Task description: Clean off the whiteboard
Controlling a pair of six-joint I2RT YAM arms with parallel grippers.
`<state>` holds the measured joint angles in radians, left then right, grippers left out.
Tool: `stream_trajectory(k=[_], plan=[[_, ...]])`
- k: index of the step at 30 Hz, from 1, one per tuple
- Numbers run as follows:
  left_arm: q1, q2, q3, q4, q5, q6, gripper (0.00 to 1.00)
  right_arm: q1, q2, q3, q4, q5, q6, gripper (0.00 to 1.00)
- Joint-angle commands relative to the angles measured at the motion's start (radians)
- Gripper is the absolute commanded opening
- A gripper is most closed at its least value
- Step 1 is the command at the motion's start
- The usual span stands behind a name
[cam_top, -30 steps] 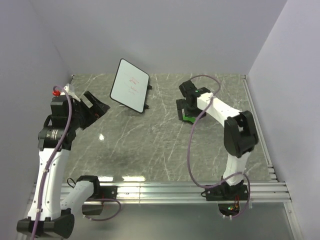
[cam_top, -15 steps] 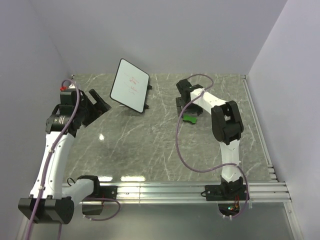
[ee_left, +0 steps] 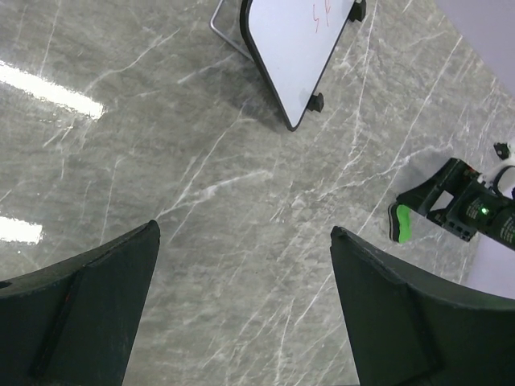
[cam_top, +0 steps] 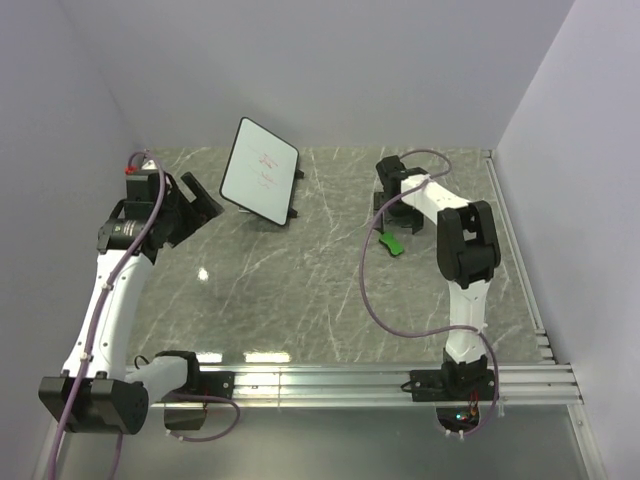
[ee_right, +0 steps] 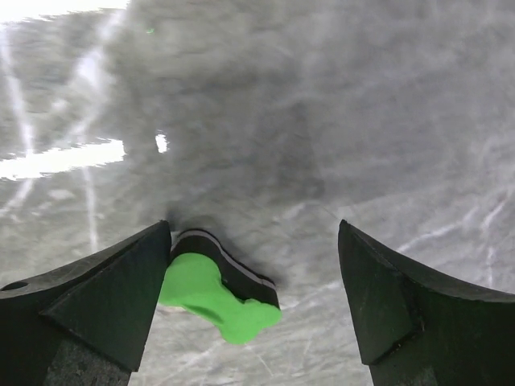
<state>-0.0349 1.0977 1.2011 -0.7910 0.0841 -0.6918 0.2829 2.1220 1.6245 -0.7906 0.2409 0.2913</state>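
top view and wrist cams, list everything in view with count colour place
small white rectangular whiteboard with black frame: 1, white with faint red marks, propped tilted at the table's far side, left of centre
green bone-shaped eraser with black base: 1, green on black, flat on the table, right of centre
grey-green marble-pattern table: 1, grey-green, under everything
silver metal rails: several, silver, near and right edges
pale lilac walls: 3, lilac, left, back, right
left gripper: 1, black, open, above the table's left side
right gripper: 1, black, open, over the eraser
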Motion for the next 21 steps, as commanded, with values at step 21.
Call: stream_trajectory(k=[21], plan=[[-0.025, -0.081, -0.028, 0.001, -0.081, 0.006, 0.93, -0.022, -0.251, -0.207, 0.088, -0.255, -0.020, 0.86]])
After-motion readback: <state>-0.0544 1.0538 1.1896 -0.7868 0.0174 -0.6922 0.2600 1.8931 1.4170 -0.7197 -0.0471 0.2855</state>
